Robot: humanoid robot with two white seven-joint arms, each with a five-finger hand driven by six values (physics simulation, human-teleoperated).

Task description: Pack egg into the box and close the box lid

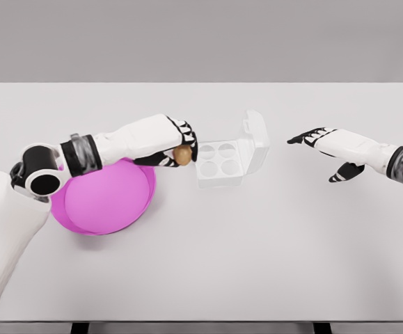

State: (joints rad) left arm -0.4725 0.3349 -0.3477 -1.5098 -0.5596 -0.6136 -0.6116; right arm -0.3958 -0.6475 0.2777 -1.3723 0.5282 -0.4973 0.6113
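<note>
White worktop is carrying a pink bowl and a clear box; taking the box as landmark. The box is sitting open, lid standing up tilted on its right side, four round wells showing in the tray, all looking empty.

Left robot hand is hanging just left of the box, nearly touching the tray's left edge. Its fingers are curling round a brown egg, so it is holding the egg. The egg is sitting at the fingertips, just beside the box's left rim, not inside any well. Cannot tell if the egg is touching the tray.

The left arm is running from the box leftward, crossing over the bowl's upper rim. The bowl is lying left of the box and slightly nearer the camera, partly hidden by the forearm. Bowl interior is showing plain pink, nothing visible in the part that shows.

Right robot hand is hovering right of the box, apart from the lid, palm down. Fingers are stretching out toward the box, thumb hanging below, spread wide and gripping nothing. Its arm is coming in from the right edge.
</note>
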